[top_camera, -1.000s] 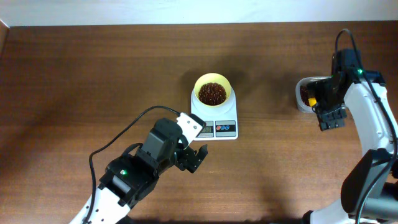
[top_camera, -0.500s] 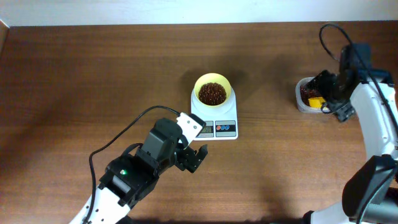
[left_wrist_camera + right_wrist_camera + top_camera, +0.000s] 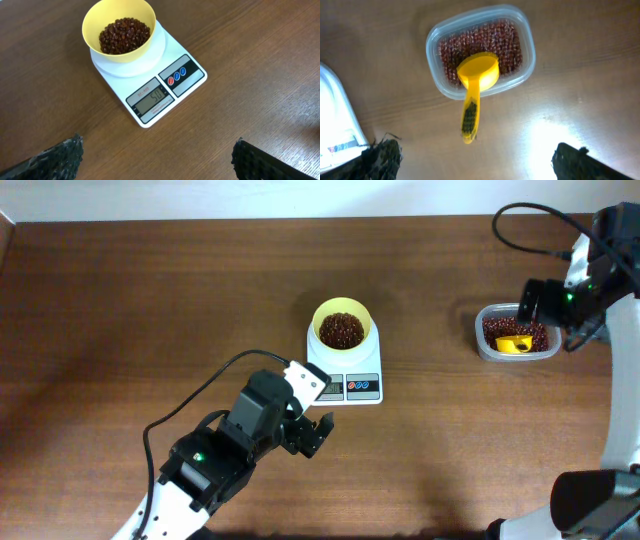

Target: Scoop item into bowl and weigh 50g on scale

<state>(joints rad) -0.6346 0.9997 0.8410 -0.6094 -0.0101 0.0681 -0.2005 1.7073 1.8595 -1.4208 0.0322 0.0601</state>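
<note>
Table: brown wood-grain top (image 3: 120,300) that carries everything.
Left gripper: the left gripper (image 3: 156,145) hovers well above the table at the near-left corner of the scale. Its jaws are released and spread wide, with nothing between them. Both dark fingers show at the bottom corners of the left wrist view.
Cable: a black cable (image 3: 200,395) loops from the left arm up to its wrist.
Bowl: the pale-yellow round bowl (image 3: 95,17) stands upright on the scale's round platform, toward the far side of the scale.
Beans: a heap of small dark red-brown beans (image 3: 124,35) lies in the bottom of the bowl, well below its rim.
Scale: the white scale (image 3: 192,62) sits near the middle of the table, its front facing the left gripper.
Display: the grey display (image 3: 156,96) reads 50.
Buttons: a red button (image 3: 171,79) and two blue buttons (image 3: 182,71) sit side by side just beside the display.
Container: a clear rounded plastic container (image 3: 530,55) sits well to the right of the scale and holds more of the same beans.
Scoop: a bright-yellow scoop (image 3: 477,72) lies with its cup on the beans in the container. Its handle reaches out over the rim.
Right gripper: the right gripper (image 3: 475,150) hangs above the table just beside the container, near the end of the scoop's handle. Its jaws are let go and wide apart, gripping nothing and touching nothing.
</note>
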